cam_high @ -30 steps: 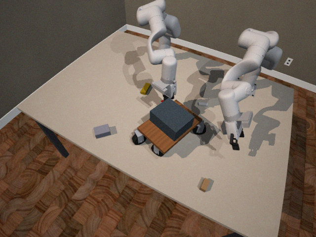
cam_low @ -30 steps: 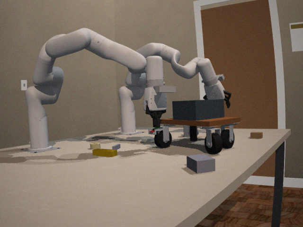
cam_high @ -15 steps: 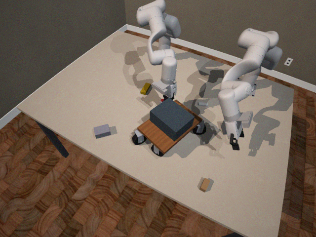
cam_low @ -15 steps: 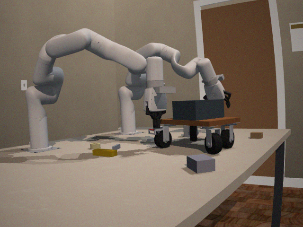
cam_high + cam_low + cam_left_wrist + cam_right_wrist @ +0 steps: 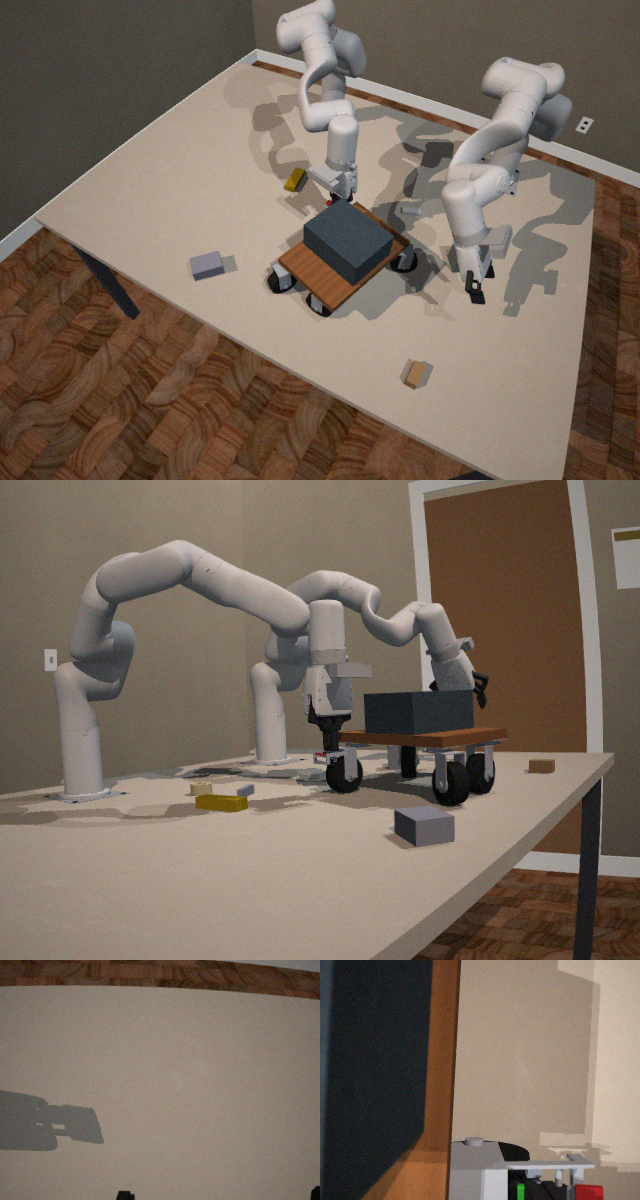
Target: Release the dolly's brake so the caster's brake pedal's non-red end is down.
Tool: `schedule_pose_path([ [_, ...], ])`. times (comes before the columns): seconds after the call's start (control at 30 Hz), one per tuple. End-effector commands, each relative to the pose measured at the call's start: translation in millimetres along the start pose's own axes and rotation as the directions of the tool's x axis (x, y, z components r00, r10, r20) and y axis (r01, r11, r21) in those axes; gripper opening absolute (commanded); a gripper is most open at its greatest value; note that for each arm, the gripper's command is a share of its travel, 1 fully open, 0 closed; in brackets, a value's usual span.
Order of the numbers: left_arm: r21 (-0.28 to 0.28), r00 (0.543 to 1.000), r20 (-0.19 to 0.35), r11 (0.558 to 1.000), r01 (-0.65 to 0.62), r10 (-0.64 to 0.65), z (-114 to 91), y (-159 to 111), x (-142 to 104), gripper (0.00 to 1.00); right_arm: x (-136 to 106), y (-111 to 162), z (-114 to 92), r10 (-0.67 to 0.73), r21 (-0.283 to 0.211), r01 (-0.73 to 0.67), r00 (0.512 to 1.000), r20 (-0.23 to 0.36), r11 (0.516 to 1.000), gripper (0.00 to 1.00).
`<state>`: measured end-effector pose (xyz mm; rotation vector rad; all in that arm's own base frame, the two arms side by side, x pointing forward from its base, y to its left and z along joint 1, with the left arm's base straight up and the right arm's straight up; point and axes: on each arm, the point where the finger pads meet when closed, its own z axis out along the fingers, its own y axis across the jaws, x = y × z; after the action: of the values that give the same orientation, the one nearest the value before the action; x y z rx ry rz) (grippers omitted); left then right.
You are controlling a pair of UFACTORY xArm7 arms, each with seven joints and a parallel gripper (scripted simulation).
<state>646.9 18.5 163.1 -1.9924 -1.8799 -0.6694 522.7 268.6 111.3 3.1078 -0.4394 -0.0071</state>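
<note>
The lower frame edge crops the brake pedal [image 5: 589,1192]; the dark box [image 5: 347,240] [image 5: 417,711] [image 5: 377,1060] runs off the left.

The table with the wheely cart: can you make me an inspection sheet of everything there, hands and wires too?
surface: beige table, shadows across it
job's things: wooden dolly on its wheels, carrying a dark box; brake pedal has a red end
clutter: yellow block, grayish-purple block, tan block, lying apart
grippers: left hand open, holding nothing; right hand shut, holding nothing, at the pedal; touching, cannot tell
cables: nothing seen
surroundings: brown door, wood floor
</note>
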Motion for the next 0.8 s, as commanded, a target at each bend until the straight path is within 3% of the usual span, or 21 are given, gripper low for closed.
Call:
schedule_pose_path([
  [0.0,-0.005,1.0,0.0,1.0,0.003,-0.003,-2.3,1.5,1.4,1.0,0.9,-1.1,0.3,0.0,0.003,0.0,1.0,-0.004,1.0,0.0],
  [0.53,-0.005,1.0,0.0,1.0,0.003,-0.003,-2.3,1.5,1.4,1.0,0.9,-1.1,0.3,0.0,0.003,0.0,1.0,-0.004,1.0,0.0],
  [0.77,-0.005,1.0,0.0,1.0,0.003,-0.003,-2.3,1.5,1.4,1.0,0.8,-1.1,-26.2,0.0,0.003,0.0,1.0,-0.004,1.0,0.0],
])
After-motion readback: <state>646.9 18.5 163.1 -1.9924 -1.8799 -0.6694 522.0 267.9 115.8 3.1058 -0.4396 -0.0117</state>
